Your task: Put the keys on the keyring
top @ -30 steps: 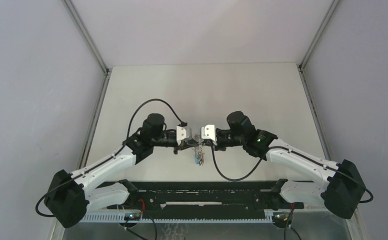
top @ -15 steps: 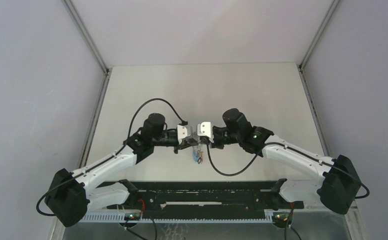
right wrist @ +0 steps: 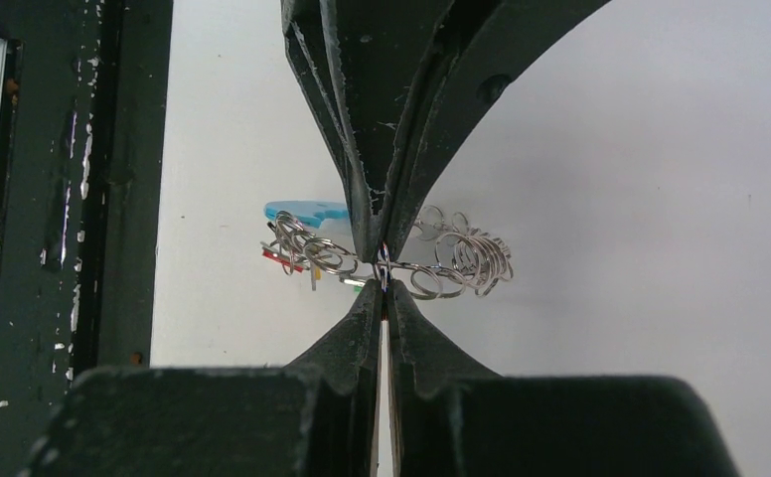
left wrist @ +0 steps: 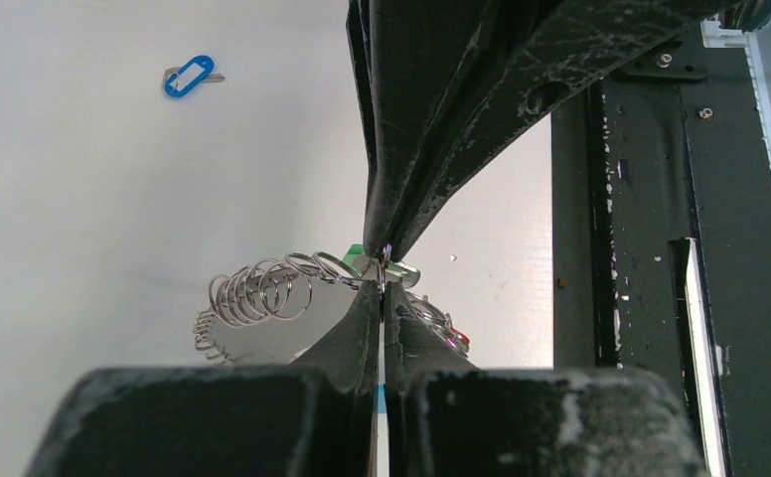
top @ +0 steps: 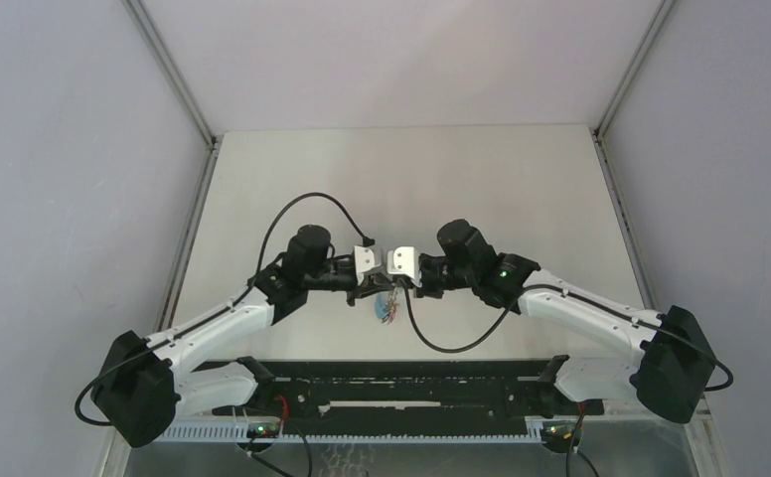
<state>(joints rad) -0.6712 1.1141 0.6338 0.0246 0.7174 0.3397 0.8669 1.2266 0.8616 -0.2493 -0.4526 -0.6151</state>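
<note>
Our left end effector (top: 376, 287) is pinched shut, its fingers (left wrist: 352, 333) pressed together on the thin grey wire of the keyring (top: 389, 308). Our right end effector (top: 390, 285) is closed just as tightly on the same wire. Its fingers (right wrist: 411, 328) bite just beside the left's hold, so the two pairs of tips meet almost nose to nose at the keyring.

From that double pinch the keyring hangs over the worktop (top: 411, 179), and we cannot tell whether its lowest part touches the surface. In the right wrist view the silver links (right wrist: 466, 256) fan out on one side of the pinch. On the other side sits the light-blue sleeve (right wrist: 307, 211), with more links crowded below it.

The keys (right wrist: 292, 256) bunch among those links on the sleeve side of the keyring. We make out a red tag, a yellow one and a green one, the green nearest the pinch; they are too small for us to see how they are attached.

One more key, with a blue tag (left wrist: 191, 76), lies flat on the worktop well apart from the keyring
</note>
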